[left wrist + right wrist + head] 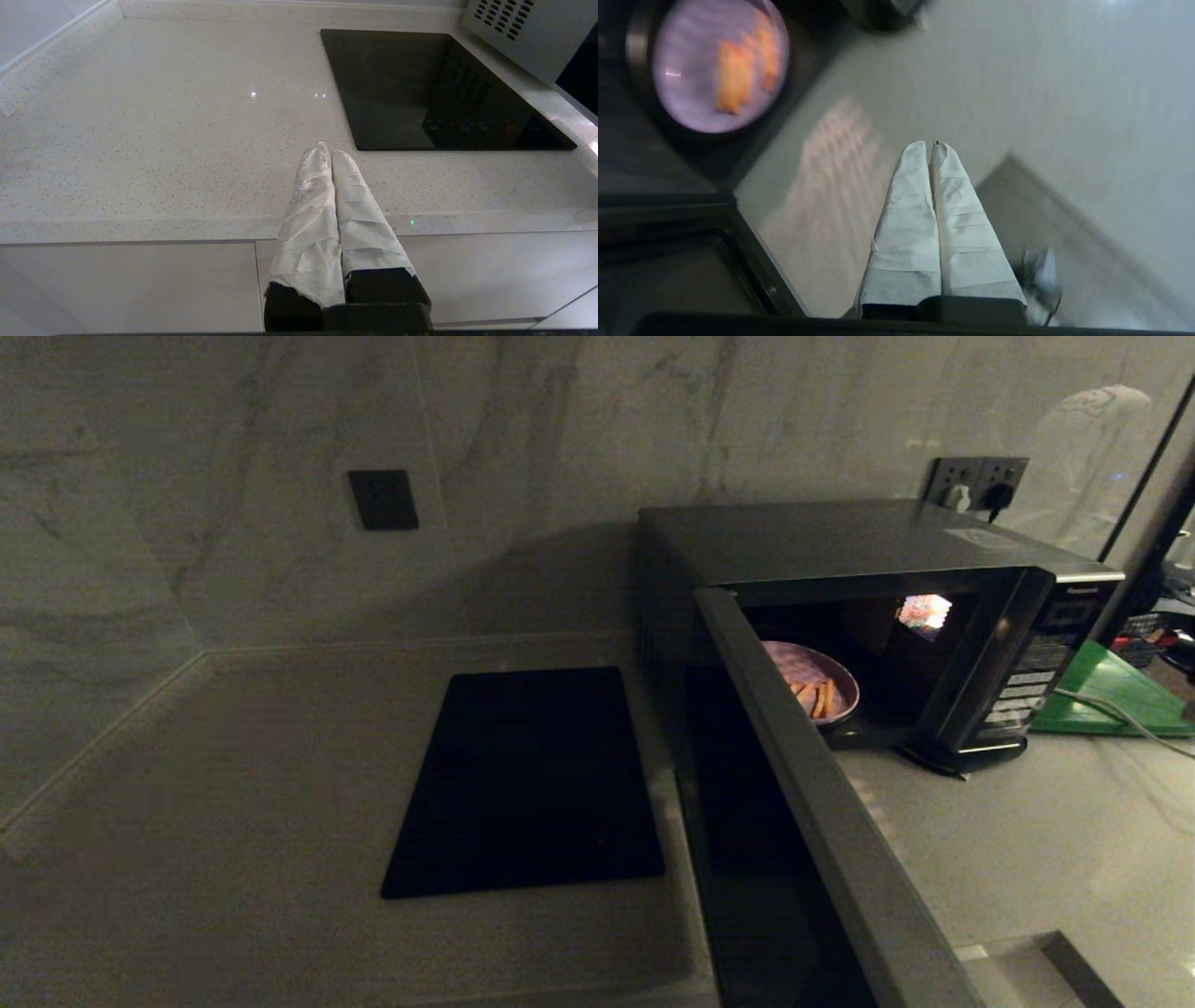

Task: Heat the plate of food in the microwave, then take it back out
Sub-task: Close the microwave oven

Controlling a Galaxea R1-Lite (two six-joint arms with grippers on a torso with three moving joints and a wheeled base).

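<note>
Fingers on the right gripper (933,145), both wrapped in white cloth tape, are pressed together on nothing at all, hanging over the pale speckled countertop (971,93) just in front of the big dark grey microwave (868,541). The round pale-lavender plate of orange-yellow fry sticks (817,679) sits inside the microwave's cavity, near the front lip, and the black glass door (794,821) swings wide open toward the robot.

So here's my worry: with that door sticking out so far, any move to shut it with a closed gripper could clip the door edge at a bad angle and shove the whole microwave sideways. If the plate isn't fully in, the door could also catch its rim and tip the fries.

Left gripper (331,151), same taped fingers pinched together and empty, hovers well to the left of the microwave, near the flat black slab (434,88).
</note>
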